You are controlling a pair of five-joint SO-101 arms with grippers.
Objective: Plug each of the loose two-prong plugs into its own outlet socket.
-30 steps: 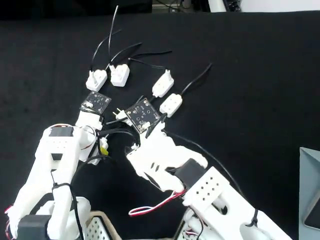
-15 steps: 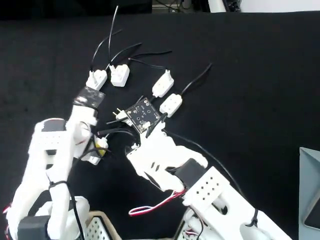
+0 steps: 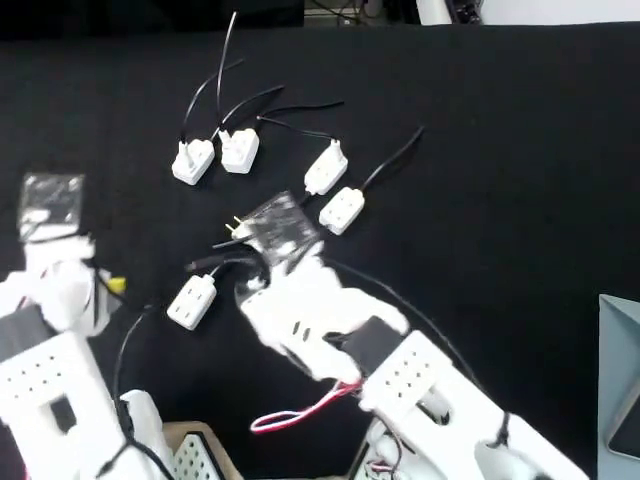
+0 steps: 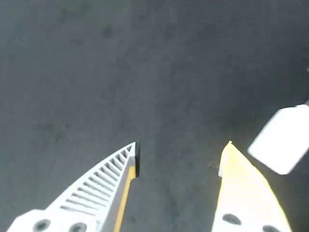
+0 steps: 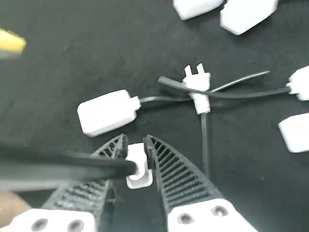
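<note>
The right hand [image 5: 136, 140] was stationed low over the black cloth-covered worktop [image 3: 520, 150]. Its two ribbed fingers were closed to a narrow gap against the sides of a small white plastic plug body [image 5: 138, 170]. This grip was judged to be held so that the plug could be carried and lined up with a socket. A thin black cable [image 5: 67, 166] ran off from the held plug across one finger. A white rectangular socket block [image 5: 105, 112] lay just beside the fingertips with its own lead trailing away, and it was judged the likely reason for the close, low station of the hand. The left hand [image 4: 181, 150] was held wide open and empty above bare worktop, well apart from the group of parts. This placement was judged to leave working room for the right arm. Five white socket blocks were counted in the high view: two side by side at the far end, two more near the middle, and the one by the right hand. Two plugs were counted: the held one and a loose white two-prong plug [image 5: 198, 82], which lay prongs exposed between the blocks and was crossed by cables. Whether any block already carried a plug could not be told.
</note>
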